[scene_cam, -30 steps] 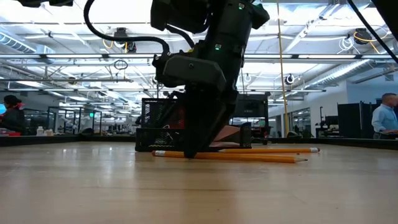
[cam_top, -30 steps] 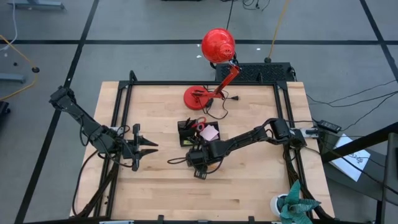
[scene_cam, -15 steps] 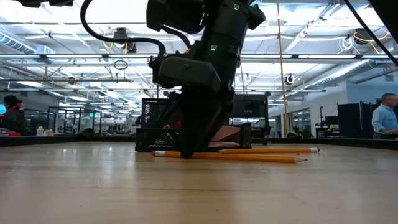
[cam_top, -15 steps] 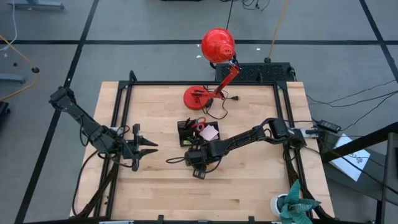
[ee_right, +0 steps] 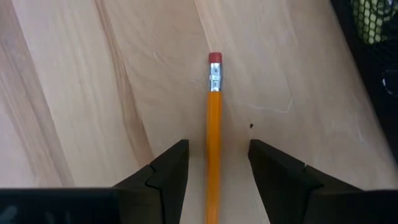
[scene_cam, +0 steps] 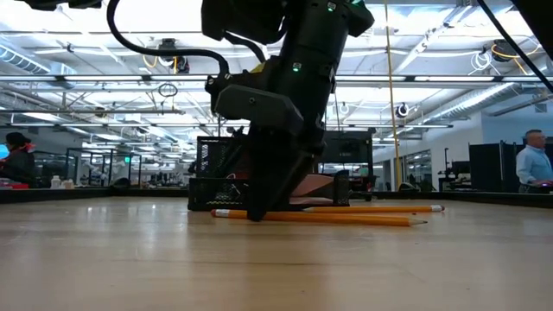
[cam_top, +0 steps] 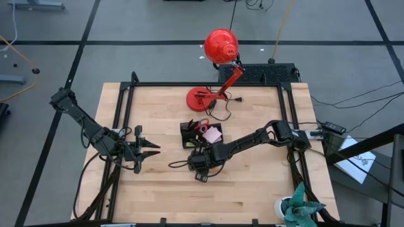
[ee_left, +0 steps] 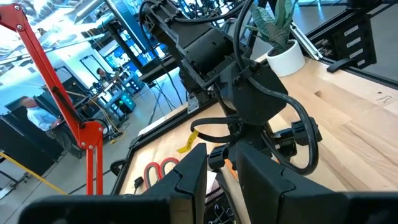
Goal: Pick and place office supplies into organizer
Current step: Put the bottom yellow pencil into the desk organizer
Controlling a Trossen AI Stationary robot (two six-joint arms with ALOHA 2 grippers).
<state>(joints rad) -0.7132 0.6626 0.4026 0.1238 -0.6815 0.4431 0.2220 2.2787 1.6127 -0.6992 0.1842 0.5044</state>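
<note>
The left claw (cam_top: 153,148) hangs over the left part of the bench (cam_top: 252,189), well apart from the supplies. Its fingers (ee_left: 186,180) show a narrow gap between them with nothing in it.

Near the middle of the bench stands the organizer (cam_top: 189,133), a small black mesh tray. Red scissors (cam_top: 203,126) lie at its far right corner, and a pink pad (cam_top: 213,134) lies in its right part. In the low view two pencils (scene_cam: 346,218) lie flat on the wood in front of the organizer (scene_cam: 216,181), one behind the other, the front one's point toward the right and the rear one's toward the left.

The right claw (cam_top: 194,159) is down at the bench just in front of the organizer, its arm reaching in from the right edge. In the right wrist view its fingers (ee_right: 165,171) stand apart on either side of one pencil (ee_right: 214,130), not yet pinching it; the eraser end points away from the claw, and the organizer's mesh (ee_right: 370,37) shows at the edge.

Behind the organizer, the red lamp (cam_top: 221,45) stands on its round base near the far edge.
</note>
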